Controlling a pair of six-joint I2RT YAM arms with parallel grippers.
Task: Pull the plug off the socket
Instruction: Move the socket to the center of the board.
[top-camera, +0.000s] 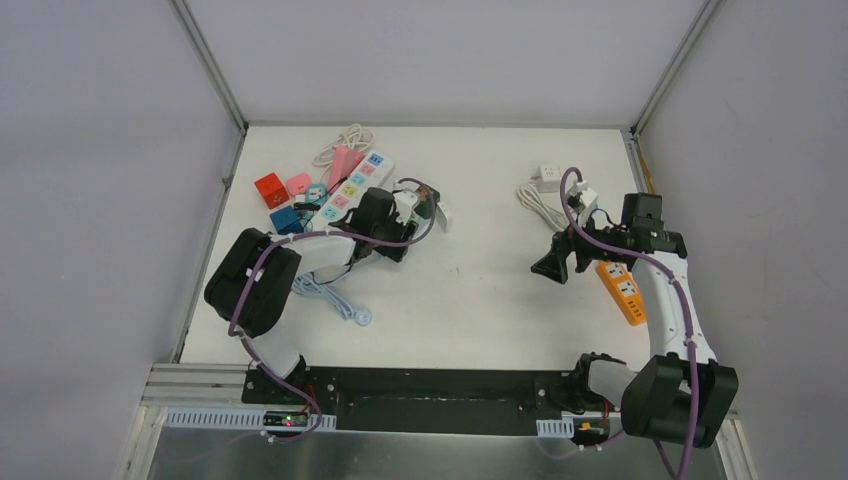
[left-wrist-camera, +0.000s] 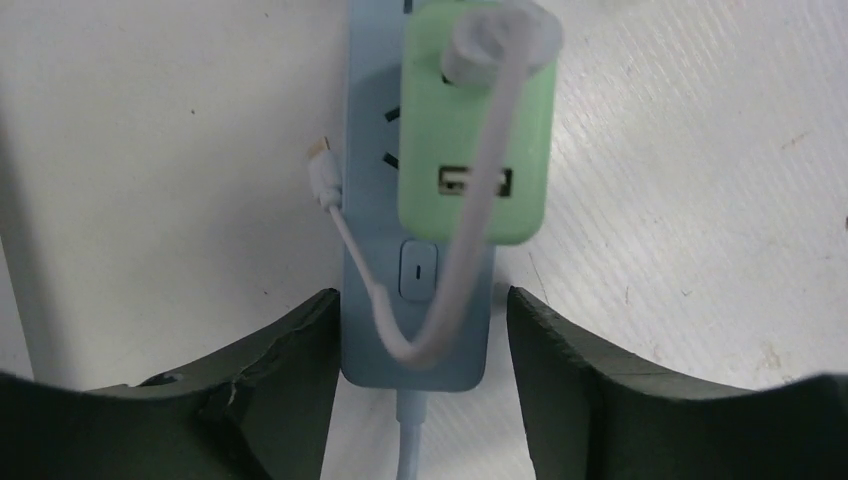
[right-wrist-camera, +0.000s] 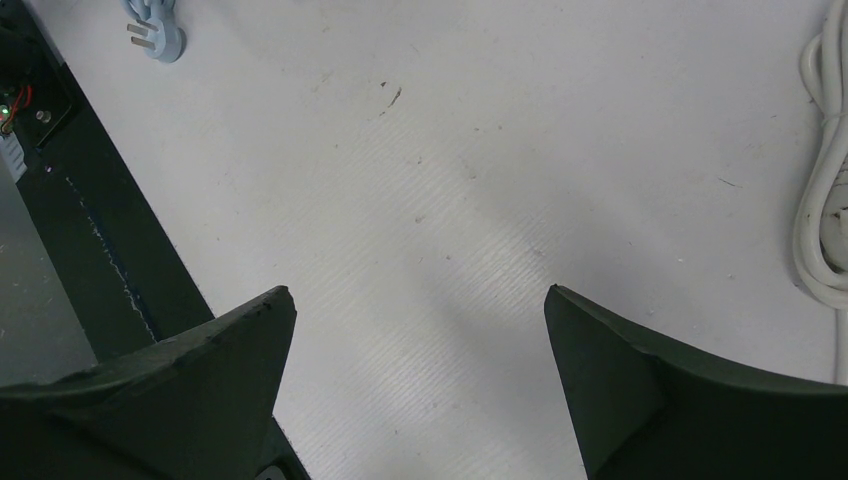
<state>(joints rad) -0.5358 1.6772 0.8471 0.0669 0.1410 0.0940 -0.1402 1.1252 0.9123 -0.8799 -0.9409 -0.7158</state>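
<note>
Left claw (left-wrist-camera: 422, 292) open astride blue power strip (left-wrist-camera: 368, 180), green plug (left-wrist-camera: 430, 130) crossed by white cable (left-wrist-camera: 487, 170), right claw (right-wrist-camera: 419, 290) open

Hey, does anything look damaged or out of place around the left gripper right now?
On the left gripper, both finger pads look intact. A white cable connector lies loose beside the blue power strip.

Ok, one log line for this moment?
left tool: open, straddling blue power strip | green plug: seated | right tool: open, empty
</note>
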